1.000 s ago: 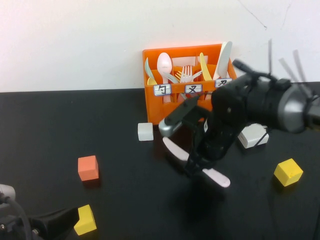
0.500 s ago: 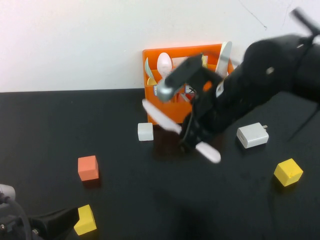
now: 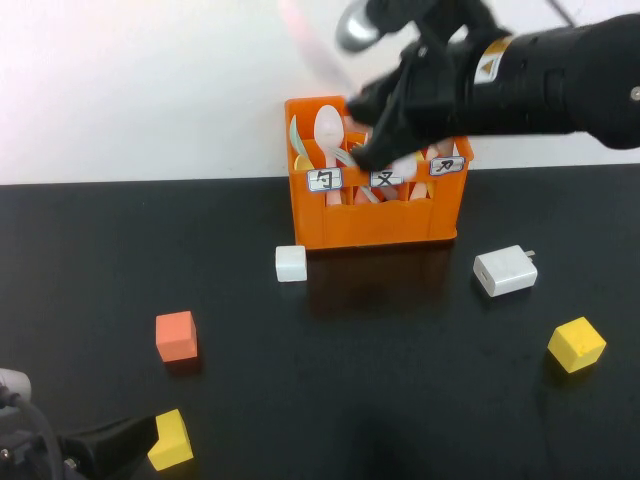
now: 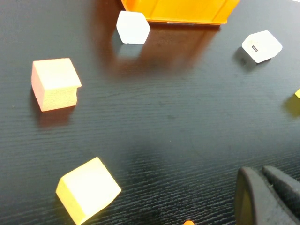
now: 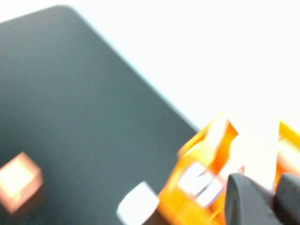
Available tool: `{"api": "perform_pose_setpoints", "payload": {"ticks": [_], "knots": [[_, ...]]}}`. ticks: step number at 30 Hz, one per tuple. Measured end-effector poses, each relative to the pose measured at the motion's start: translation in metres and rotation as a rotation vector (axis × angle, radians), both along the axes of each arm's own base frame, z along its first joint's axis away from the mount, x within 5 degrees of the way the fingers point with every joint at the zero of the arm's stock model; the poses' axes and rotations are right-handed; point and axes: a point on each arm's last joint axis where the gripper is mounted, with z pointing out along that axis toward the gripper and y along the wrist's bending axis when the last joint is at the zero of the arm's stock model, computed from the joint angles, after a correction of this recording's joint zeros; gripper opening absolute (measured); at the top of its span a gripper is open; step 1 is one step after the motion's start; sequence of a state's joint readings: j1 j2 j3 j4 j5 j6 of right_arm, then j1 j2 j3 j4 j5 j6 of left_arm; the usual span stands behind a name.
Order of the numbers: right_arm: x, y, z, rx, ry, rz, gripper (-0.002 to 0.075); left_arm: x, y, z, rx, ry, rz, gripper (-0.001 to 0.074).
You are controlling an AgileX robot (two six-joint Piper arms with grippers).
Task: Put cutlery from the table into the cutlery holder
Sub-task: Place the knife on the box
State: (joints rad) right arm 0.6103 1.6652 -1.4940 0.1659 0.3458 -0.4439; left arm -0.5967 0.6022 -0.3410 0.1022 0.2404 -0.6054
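The orange cutlery holder stands at the table's back edge with spoons, forks and knives in it. My right gripper is just above the holder's middle, shut on a pale knife that slants up to the left, blurred. In the right wrist view the fingers of the right gripper clamp the white knife over the holder. My left gripper is parked low at the front left, shut and empty; it also shows in the left wrist view.
On the black table lie a white cube, an orange cube, a yellow cube by the left gripper, a white charger and another yellow cube.
My right gripper has lifted the knife off the table and carried it up and back to above the holder. The left arm has not moved.
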Motion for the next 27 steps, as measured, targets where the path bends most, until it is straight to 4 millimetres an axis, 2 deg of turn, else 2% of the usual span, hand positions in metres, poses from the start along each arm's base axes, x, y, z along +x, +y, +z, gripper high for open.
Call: {"api": "perform_pose_setpoints", "payload": {"ticks": [4, 8, 15, 22, 27], "knots": [[0.021, -0.011, 0.001, 0.105, -0.074, -0.095, 0.0120, 0.000, 0.000, 0.000, 0.000, 0.000, 0.000, -0.0001], [0.040, -0.015, -0.007, 0.172, -0.149, -0.155, 0.0120, 0.000, 0.000, 0.000, 0.000, 0.000, 0.000, -0.0001], [0.064, -0.006, -0.041, 0.232, -0.238, -0.200, 0.0120, 0.000, 0.000, 0.000, 0.000, 0.000, 0.000, -0.0001], [0.090, -0.017, -0.068, 0.407, -0.199, -0.376, 0.0120, 0.000, 0.000, 0.000, 0.001, 0.001, 0.000, -0.0001], [0.099, -0.019, -0.087, 0.403, -0.189, -0.421, 0.0120, 0.000, 0.000, 0.000, 0.001, 0.001, 0.000, -0.0001]]}}
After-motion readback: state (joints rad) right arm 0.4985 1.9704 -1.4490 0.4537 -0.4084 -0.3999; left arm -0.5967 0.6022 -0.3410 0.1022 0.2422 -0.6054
